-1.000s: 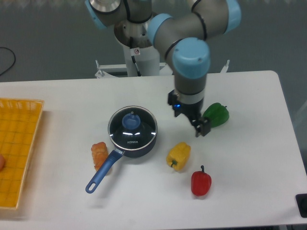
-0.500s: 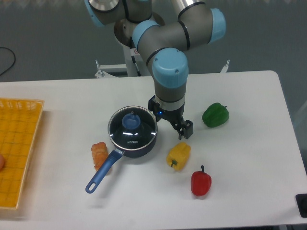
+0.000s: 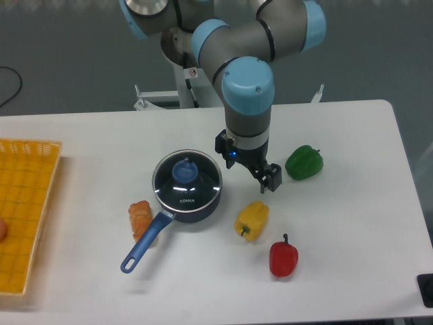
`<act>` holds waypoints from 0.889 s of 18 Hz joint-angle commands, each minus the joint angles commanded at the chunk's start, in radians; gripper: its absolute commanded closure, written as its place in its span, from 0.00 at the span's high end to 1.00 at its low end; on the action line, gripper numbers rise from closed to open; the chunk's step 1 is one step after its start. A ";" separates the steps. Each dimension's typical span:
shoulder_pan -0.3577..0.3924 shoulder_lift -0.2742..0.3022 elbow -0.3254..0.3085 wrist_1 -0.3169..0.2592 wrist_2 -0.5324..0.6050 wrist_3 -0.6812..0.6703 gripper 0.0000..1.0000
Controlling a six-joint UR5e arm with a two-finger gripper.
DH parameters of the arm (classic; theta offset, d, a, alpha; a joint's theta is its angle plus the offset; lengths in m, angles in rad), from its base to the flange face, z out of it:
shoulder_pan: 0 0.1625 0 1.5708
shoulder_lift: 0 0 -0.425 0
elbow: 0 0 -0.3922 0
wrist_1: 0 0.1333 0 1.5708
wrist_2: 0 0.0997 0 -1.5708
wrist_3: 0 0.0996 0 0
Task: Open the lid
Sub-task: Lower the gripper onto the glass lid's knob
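Hanging over the white tabletop (image 3: 338, 257), the pincer (image 3: 265, 177) sits at the end of the grey and light-blue arm, to the right of the saucepan and clear of it. Its dark fingers point down toward the surface, spread wide open; nothing shows between them.

The lid (image 3: 187, 179) lies flat on the dark blue saucepan (image 3: 203, 210), covering it fully, its blue knob (image 3: 184, 170) in the middle and white "KONKA" lettering near the front edge. The saucepan's long blue handle (image 3: 143, 244) runs out toward the lower left.

A yellow bell pepper (image 3: 252, 221) lies just right of the saucepan, below the pincer. A green bell pepper (image 3: 304, 162) sits to the pincer's right, near it but not touching. A red bell pepper (image 3: 283, 258) rests further forward, near the yellow one. An orange lumpy item (image 3: 140, 217) sits beside the handle on its left. A yellow basket (image 3: 27, 203) occupies the left edge of the tabletop.
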 joint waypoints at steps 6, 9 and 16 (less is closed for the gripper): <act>-0.101 -0.029 -0.028 0.006 -0.006 -0.149 1.00; -0.108 -0.029 -0.055 0.011 -0.003 -0.188 1.00; -0.098 0.002 -0.129 0.008 -0.012 -0.265 1.00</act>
